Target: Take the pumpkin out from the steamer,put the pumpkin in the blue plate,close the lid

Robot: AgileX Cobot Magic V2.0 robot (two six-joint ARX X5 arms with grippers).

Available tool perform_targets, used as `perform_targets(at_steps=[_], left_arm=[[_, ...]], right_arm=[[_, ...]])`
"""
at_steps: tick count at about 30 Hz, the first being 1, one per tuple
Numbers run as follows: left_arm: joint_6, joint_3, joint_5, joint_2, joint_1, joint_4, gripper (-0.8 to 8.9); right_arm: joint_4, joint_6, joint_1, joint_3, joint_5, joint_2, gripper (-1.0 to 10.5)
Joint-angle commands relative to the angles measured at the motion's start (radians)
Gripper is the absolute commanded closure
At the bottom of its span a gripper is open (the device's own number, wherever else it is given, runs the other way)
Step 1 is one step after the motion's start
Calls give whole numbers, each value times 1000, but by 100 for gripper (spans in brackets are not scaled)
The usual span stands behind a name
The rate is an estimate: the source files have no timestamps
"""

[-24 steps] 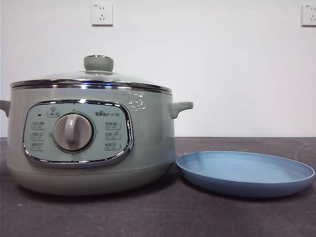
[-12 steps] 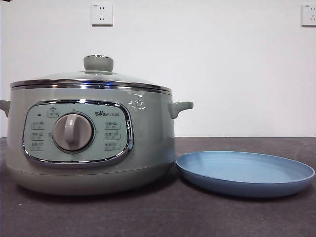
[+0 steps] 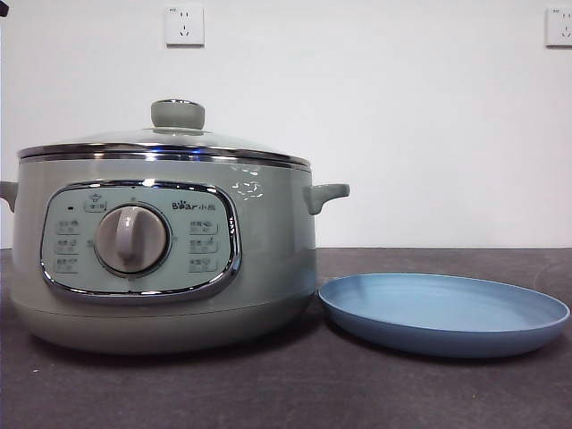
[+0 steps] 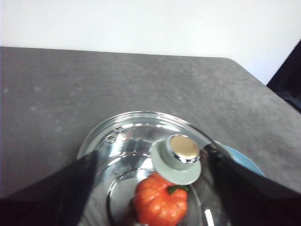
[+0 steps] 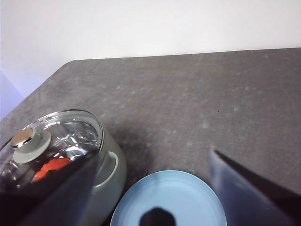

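Under the closed lid (image 4: 141,155), the pumpkin (image 4: 160,205) is seen inside the steamer (image 3: 161,259); at its 3 o'clock the blue plate (image 3: 444,313) lies bare. Both grippers' jaws are spread apart. No step is completed.

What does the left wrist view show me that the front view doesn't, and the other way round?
Only the left wrist view shows the pumpkin, orange-red under the glass inside the steamer, and the left gripper with its jaws open, spread to either side of the lid's knob.

Only the front view shows the steamer from the side: its control panel, dial and side handles, plus the whole blue plate with nothing on it.

Both show the lid closed on the steamer, its knob, and the dark table.
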Motion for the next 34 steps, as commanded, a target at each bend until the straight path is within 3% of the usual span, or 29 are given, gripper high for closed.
perform_targets(at_steps=[1, 7, 26, 34], left_arm=[[-7, 13, -2, 23, -21, 5, 345], [-5, 80, -10, 131, -89, -48, 346], [111, 300, -323, 500, -386, -89, 346], [153, 300, -374, 589, -441, -107, 346]], right_arm=[[6, 7, 3, 2, -1, 5, 379], [3, 11, 3, 2, -2, 7, 379], [-24, 10, 3, 2, -1, 8, 379], [-24, 10, 3, 2, -1, 8, 380]])
